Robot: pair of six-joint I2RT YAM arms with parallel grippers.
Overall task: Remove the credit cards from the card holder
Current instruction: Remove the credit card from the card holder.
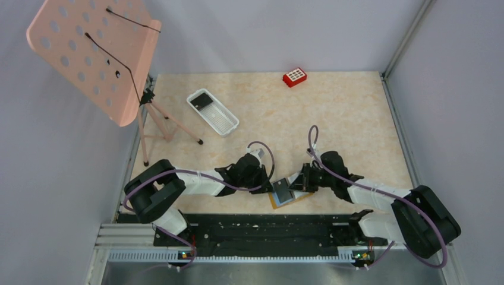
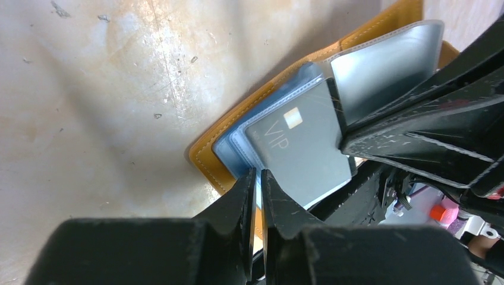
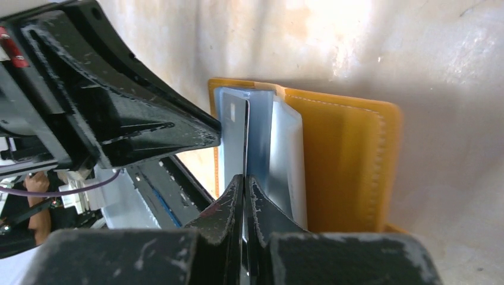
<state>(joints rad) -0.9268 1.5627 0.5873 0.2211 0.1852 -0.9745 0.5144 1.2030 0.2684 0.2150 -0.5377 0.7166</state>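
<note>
left claw (image 2: 257, 178) clenched on card holder (image 2: 208, 157) | right claw (image 3: 243, 181) grasping credit card (image 2: 300, 151) | print "VIP"

Overhead plus wrists, sharing card holder (image 3: 345, 160)

A robotics lab test cell: plain grey wall panels (image 1: 451, 71) box in a beige marbled desk (image 1: 350, 113), and two black-and-white robot arms (image 1: 196, 181) stand mounted on an aluminium rail (image 1: 261, 254) at its near edge.

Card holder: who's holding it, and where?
Left end effector pinches the card holder by a blue sleeve edge; right end effector pinches a page or card edge, unclear which.
</note>
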